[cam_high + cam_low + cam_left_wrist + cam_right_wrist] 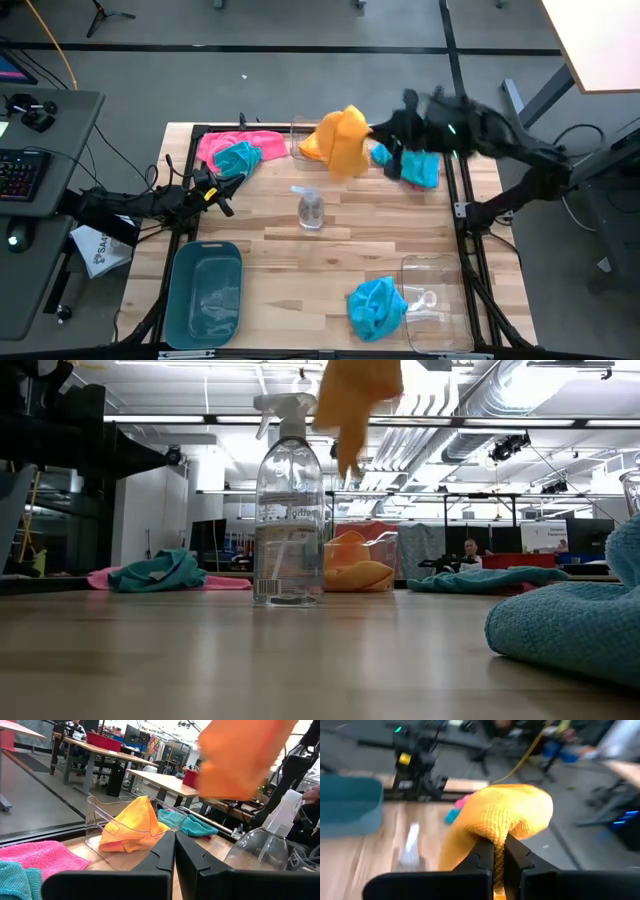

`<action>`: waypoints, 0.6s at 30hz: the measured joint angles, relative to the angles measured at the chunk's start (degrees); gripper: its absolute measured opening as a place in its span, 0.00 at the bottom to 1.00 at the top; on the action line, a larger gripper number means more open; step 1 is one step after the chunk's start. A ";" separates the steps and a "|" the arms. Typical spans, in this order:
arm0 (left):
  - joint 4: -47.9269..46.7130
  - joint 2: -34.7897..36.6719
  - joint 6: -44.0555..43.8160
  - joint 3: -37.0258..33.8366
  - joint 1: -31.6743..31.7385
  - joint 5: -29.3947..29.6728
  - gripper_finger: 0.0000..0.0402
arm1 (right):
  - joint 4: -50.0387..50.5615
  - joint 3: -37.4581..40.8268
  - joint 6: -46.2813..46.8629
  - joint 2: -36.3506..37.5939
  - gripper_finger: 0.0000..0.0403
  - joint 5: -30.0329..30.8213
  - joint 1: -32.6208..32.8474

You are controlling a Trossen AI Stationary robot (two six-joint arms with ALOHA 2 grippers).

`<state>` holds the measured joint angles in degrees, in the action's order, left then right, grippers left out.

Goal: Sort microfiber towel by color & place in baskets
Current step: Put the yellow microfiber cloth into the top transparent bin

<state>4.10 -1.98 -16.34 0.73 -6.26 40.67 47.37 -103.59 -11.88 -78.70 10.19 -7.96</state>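
My right gripper (pixel 378 133) is shut on an orange towel (pixel 345 140), which it carries in the air beside the far clear basket (pixel 300 130). That basket holds another orange towel (pixel 131 825). The carried towel also shows in the low view (pixel 355 405). A pink towel (pixel 240 143) lies flat at the far left with a teal towel (pixel 237 158) on it. Another teal towel (pixel 420 165) lies under my right arm. A third teal towel (pixel 377 305) lies on the table beside the near clear basket (pixel 440 300). The teal basket (pixel 207 292) stands near left. My left gripper (pixel 222 195) is shut and waits at the left. My right gripper pinches a bunched fold (pixel 512 827) of the orange towel between its two fingers (pixel 482 855). The fold bulges past the fingertips. The towel is lifted clear of the table and hangs slack below the gripper (pixel 350 440).
A clear spray bottle (pixel 311 208) stands upright mid-table, between the far clear basket and the near baskets. A black frame runs along the table's edges (pixel 465 210). Bare wood lies between the bottle and the near edge. A keyboard sits on a side desk (pixel 20 175) to the left.
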 joint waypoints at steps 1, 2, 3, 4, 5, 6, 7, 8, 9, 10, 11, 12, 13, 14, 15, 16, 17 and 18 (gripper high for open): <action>0.00 0.00 -0.02 0.00 0.00 0.00 0.00 | -1.04 1.73 -1.14 0.00 0.00 -5.56 -3.85; 0.02 0.00 -0.01 0.00 0.01 0.00 0.00 | -2.75 3.77 -2.27 0.00 0.00 -10.80 -7.57; 0.00 0.00 0.00 0.00 0.00 0.00 0.00 | -5.06 6.22 -3.43 0.00 0.00 -15.36 -10.82; 0.00 0.00 0.00 -0.02 0.00 0.00 0.00 | -7.89 8.93 -4.03 -0.04 0.00 -19.06 -13.80; 0.01 0.00 0.00 0.00 0.02 0.00 0.00 | -11.26 11.77 -4.46 -0.05 0.00 -21.59 -16.61; 0.00 0.00 0.00 -0.01 0.01 0.00 0.00 | -15.17 14.81 -4.54 -0.09 0.00 -23.43 -19.01; 0.00 0.00 -0.01 0.00 0.02 0.00 0.00 | -19.20 17.77 -4.43 -0.14 0.00 -24.60 -21.17; 0.01 0.00 0.00 0.00 0.00 0.00 0.00 | -23.41 20.86 -3.71 -0.15 0.00 -25.22 -23.08; 0.00 0.00 -0.01 0.00 0.01 0.00 0.00 | -27.67 23.66 -2.72 -0.17 0.00 -25.28 -24.70; 0.01 0.00 0.00 0.00 0.02 0.00 0.00 | -31.89 26.28 -1.28 -0.17 0.00 -25.26 -26.19; 0.02 0.00 0.00 0.00 0.01 0.00 0.00 | -35.95 28.59 0.14 -0.17 0.00 -25.19 -27.55; 0.00 0.00 0.00 0.00 0.01 0.00 0.00 | -39.65 30.60 1.58 -0.17 0.00 -25.05 -28.76; 0.00 0.00 0.00 0.00 0.00 0.02 0.00 | -42.94 32.18 3.12 -0.17 0.00 -24.84 -29.83; 0.02 0.00 0.00 0.00 0.00 0.01 0.00 | -45.76 33.45 4.91 -0.17 0.00 -24.80 -30.76; 0.01 0.00 0.00 0.00 0.02 0.00 0.00 | -48.19 34.42 6.64 -0.17 0.00 -24.76 -31.42; 0.00 0.00 0.00 0.00 0.00 0.01 0.00 | -49.70 35.05 8.15 -0.17 0.00 -24.73 -31.92; 0.01 0.00 0.00 0.00 0.01 0.01 0.00 | -50.25 35.39 8.98 -0.17 0.00 -24.73 -32.25; 0.01 0.00 0.00 0.00 0.01 0.01 0.00 | -50.14 35.51 9.43 -0.17 0.00 -24.71 -32.36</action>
<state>4.11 -1.98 -16.34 0.73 -6.25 40.68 -2.77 -68.08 -2.45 -78.87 -14.52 -40.31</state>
